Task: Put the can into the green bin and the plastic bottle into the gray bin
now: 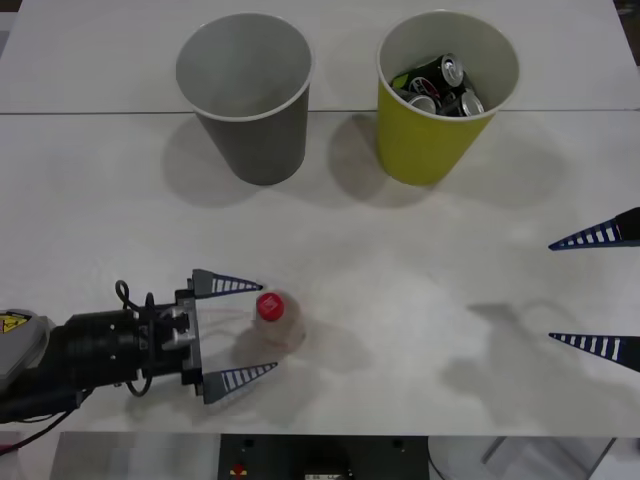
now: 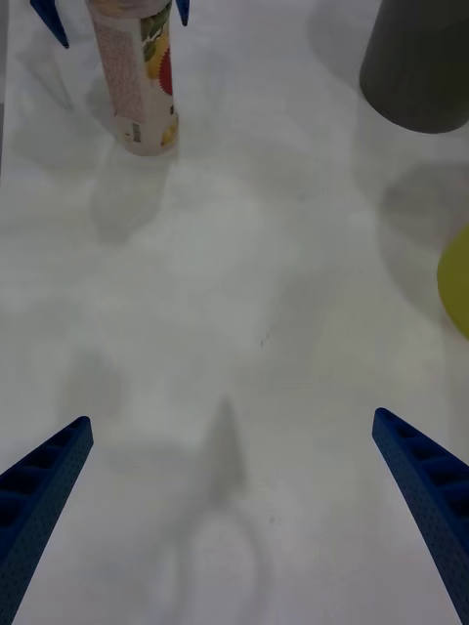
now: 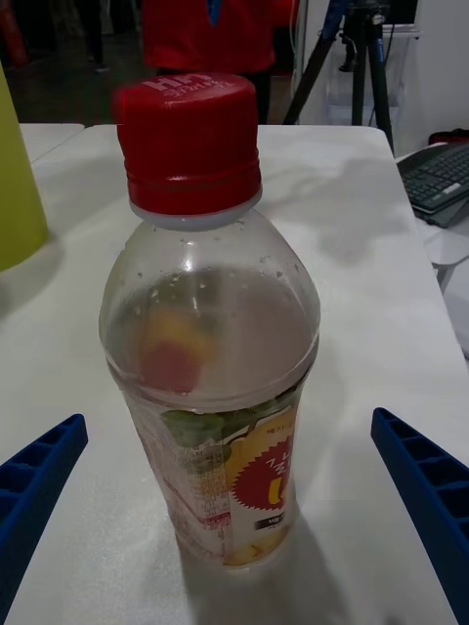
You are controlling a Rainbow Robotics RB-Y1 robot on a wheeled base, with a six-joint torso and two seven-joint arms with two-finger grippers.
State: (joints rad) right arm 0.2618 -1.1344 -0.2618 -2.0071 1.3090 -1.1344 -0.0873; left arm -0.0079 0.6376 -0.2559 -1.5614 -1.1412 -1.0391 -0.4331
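The plastic bottle (image 1: 274,318) stands upright on the white table near the front left, clear with a red cap and a yellow-orange label (image 3: 210,391) (image 2: 142,73). My left gripper (image 1: 243,330) is open, its blue fingers on either side of the bottle without touching it. Several dark cans (image 1: 440,88) lie inside the green bin (image 1: 435,140) at the back right. The gray bin (image 1: 250,130) stands to its left. My right gripper (image 1: 592,292) hangs open at the right edge, nothing between its fingers.
The white table (image 1: 400,300) stretches between the bins and the bottle. A seam (image 1: 100,112) runs across it behind the bins. In the left wrist view a keyboard (image 3: 440,181) and a tripod (image 3: 357,49) stand beyond the table's edges.
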